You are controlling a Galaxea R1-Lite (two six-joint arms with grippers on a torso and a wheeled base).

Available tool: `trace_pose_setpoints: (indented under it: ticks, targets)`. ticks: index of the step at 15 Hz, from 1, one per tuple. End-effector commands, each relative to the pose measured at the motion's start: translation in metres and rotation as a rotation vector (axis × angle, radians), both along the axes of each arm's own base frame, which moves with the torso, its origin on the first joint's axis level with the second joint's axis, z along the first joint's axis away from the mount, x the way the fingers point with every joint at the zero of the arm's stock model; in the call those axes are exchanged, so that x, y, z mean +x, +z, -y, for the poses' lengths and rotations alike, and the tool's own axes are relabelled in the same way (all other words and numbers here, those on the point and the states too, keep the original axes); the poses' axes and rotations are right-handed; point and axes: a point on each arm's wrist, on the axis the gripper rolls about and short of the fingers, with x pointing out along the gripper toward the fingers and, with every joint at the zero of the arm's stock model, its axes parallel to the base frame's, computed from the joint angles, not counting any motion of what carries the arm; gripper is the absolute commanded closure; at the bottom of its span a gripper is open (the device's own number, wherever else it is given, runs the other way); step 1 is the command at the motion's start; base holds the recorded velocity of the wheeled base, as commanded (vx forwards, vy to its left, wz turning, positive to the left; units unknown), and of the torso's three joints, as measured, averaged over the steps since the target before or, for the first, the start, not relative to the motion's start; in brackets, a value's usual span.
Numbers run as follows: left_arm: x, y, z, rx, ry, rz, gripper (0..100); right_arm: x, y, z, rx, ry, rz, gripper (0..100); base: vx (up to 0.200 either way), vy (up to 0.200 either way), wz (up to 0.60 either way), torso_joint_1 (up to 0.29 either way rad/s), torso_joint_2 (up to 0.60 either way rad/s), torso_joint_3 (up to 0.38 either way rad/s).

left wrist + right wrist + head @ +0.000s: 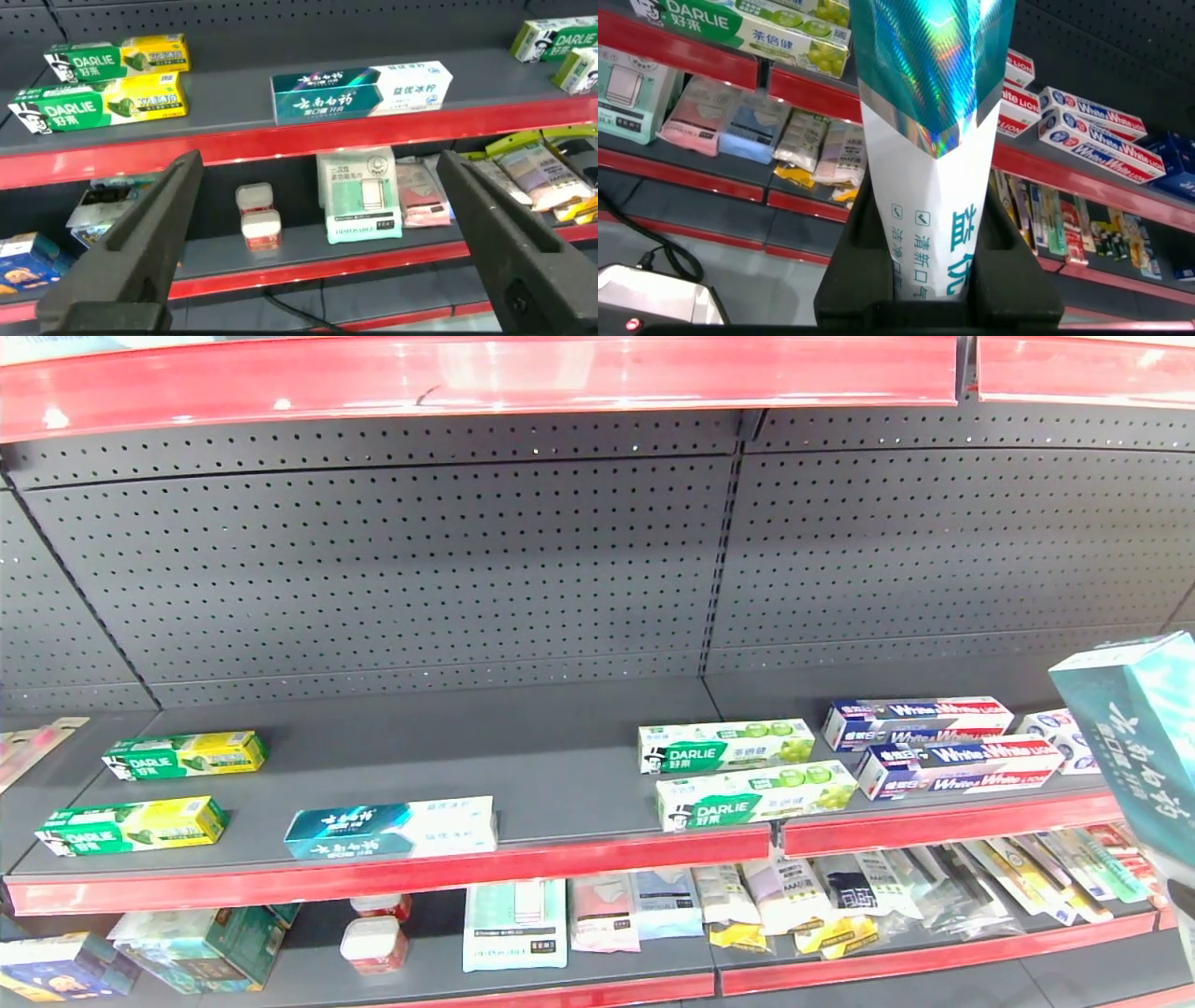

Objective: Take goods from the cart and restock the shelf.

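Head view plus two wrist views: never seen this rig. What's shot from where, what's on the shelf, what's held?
It is a two-armed robot facing a store shelf. The head view looks forward from its head, and each wrist view looks out from one arm's wrist. Toothpaste boxes lie flat on the shelf: green-and-yellow boxes at the left, a teal-and-white box, green-and-white boxes, and blue-and-red boxes at the right. The right gripper is shut on a teal toothpaste box. The left gripper holds nothing, its fingers open.

Grey shelf (523, 747), flat toothpaste boxes (390, 829) near its front
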Motion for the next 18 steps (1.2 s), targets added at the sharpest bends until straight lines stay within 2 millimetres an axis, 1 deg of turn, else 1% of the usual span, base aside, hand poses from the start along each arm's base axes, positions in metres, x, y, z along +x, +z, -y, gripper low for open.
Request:
trace_pose_setpoints:
  ticks: [1, 3, 15, 16, 18]
  targets:
    - [0.000, 0.000, 0.000, 0.001, 0.001, -0.005, 0, 0.000, -0.001, 0.000, 0.000, 0.000, -0.001, 100, 0.000, 0.000, 0.00, 0.000, 0.00, 0.000]
    - [0.000, 0.000, 0.000, 0.001, 0.002, -0.005, 0, 0.001, -0.001, 0.000, 0.000, 0.000, -0.006, 100, 0.000, 0.000, 0.00, 0.000, 0.00, 0.000]
    - [0.000, 0.000, 0.000, 0.003, 0.005, -0.005, 0, 0.001, 0.002, 0.000, -0.001, 0.002, 0.004, 100, 0.000, 0.000, 0.60, 0.004, 0.00, 0.002]
    - [0.000, 0.000, 0.000, 0.003, 0.005, -0.005, 0, 0.001, 0.003, 0.000, -0.003, 0.003, 0.007, 100, 0.000, 0.000, 0.00, 0.000, 0.00, 0.000]
    - [0.000, 0.000, 0.000, 0.003, 0.005, -0.005, 0, 0.016, 0.017, -0.003, -0.010, 0.068, -0.005, 100, 0.000, 0.000, 0.00, 0.000, 0.00, 0.000]
